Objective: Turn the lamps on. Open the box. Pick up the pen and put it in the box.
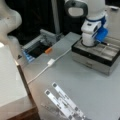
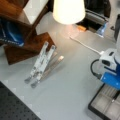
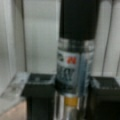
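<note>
The pen (image 3: 75, 62), a smooth cylinder with black cap and labelled metallic barrel, was pinched between the end effector's (image 3: 72, 100) 2 black fingers (image 3: 40, 95) over the box (image 1: 100, 53), whose grey compartments lay open. 1 lit lamp (image 2: 68, 11) and 2 white strips (image 2: 41, 62) were seen on the grey counter (image 1: 82, 85).

Robotics lab bench, staged w/ office-type props. Evidence: white Panda arm (image 1: 93, 23) w/ blue wrist fitting over a grey worktop (image 1: 87, 87); black perforated optical breadboard (image 2: 13, 107) at a front view's bottom left; lit lamp w/ cream shade (image 2: 68, 10); white cable w/ inline switch (image 1: 50, 62) across the worktop; wooden shelf unit (image 2: 23, 30) holding a blue book; white flat strips w/ dark marks (image 1: 63, 101); grey compartmented box (image 1: 96, 56), lid open
</note>
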